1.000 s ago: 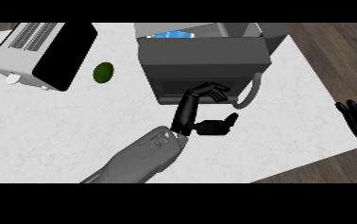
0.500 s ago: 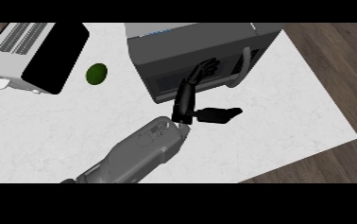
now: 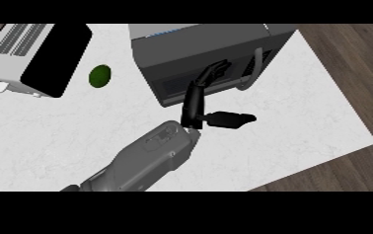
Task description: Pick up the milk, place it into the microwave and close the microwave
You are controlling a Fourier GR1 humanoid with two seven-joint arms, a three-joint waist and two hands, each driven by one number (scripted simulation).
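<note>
The dark grey microwave (image 3: 218, 43) stands at the back of the white counter (image 3: 73, 129). Its door (image 3: 171, 82) lies almost flat against the body, with the curved handle (image 3: 253, 72) at its right. My left hand (image 3: 193, 102) reaches up from the lower middle, open, with straight fingers (image 3: 211, 75) pressed on the door face and the thumb (image 3: 233, 119) sticking out to the right. Only a thin pale blue strip (image 3: 166, 32) shows above the door's upper edge, where the milk stood. My right hand is out of sight.
A green round fruit (image 3: 100, 76) lies left of the microwave. A white appliance with a black panel (image 3: 55, 60) fills the far left. The counter's edge runs diagonally at the right, with wooden floor (image 3: 342, 90) beyond it.
The left hand has pushed further onto the door, which has swung closer to the microwave's body and hides most of the blue carton. The right hand has left the view at the right edge.
</note>
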